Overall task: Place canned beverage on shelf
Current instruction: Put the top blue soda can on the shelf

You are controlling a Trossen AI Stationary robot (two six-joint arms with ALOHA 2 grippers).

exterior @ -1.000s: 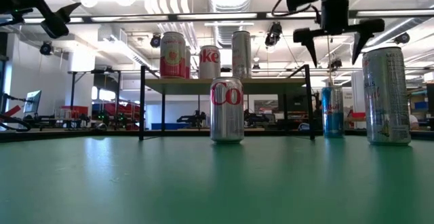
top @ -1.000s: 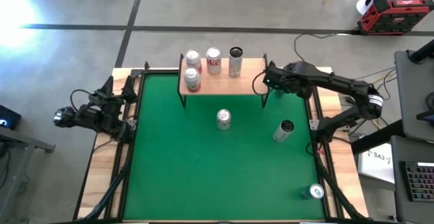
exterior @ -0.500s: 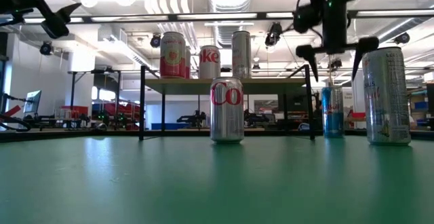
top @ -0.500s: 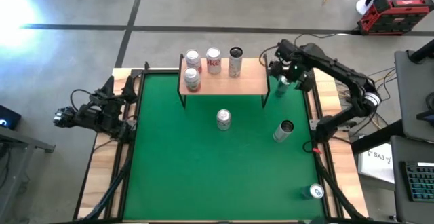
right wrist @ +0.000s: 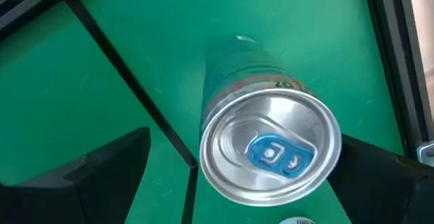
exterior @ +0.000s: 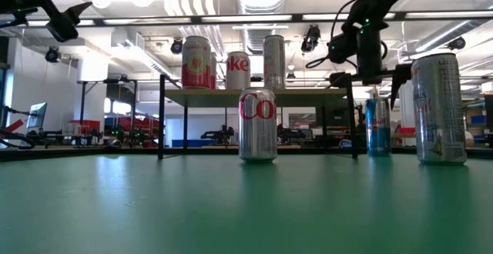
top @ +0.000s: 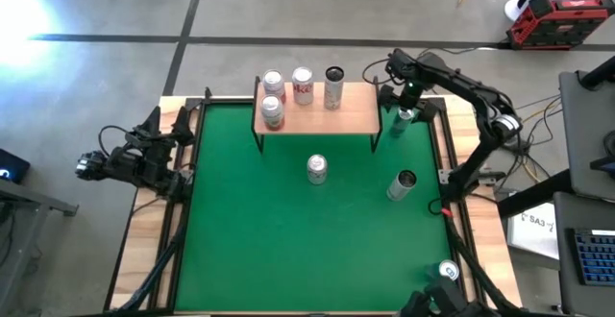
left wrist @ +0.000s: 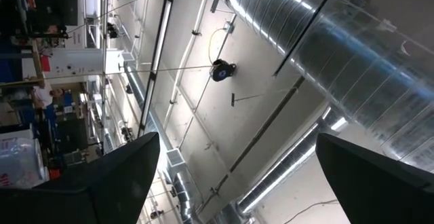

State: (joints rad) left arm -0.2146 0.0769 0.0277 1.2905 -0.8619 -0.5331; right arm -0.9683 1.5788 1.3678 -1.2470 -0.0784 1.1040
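Note:
The shelf (top: pixel 322 113), a light-wood board on black legs, stands at the mat's far edge with several cans on it (exterior: pixel 236 71). A slim blue can (top: pixel 403 121) (exterior: pixel 377 127) stands upright on the mat just right of the shelf. My right gripper (top: pixel 405 104) (exterior: pixel 375 92) hangs open over it, pointing down; in the right wrist view its fingers stand on either side of the can's top (right wrist: pixel 271 153) without touching. My left gripper (top: pixel 163 139) (left wrist: pixel 237 183) waits open at the table's left edge, pointing up.
On the green mat (top: pixel 288 240) a silver can (top: pixel 317 169) stands upright in front of the shelf, and a tall can (top: pixel 402 184) to its right. Another can (top: pixel 449 271) sits near the near right corner. The shelf's right leg (right wrist: pixel 129 81) is close beside the blue can.
My right gripper has sunk lower and turned until it points straight down over the blue can. It has stayed open. The cans have not moved.

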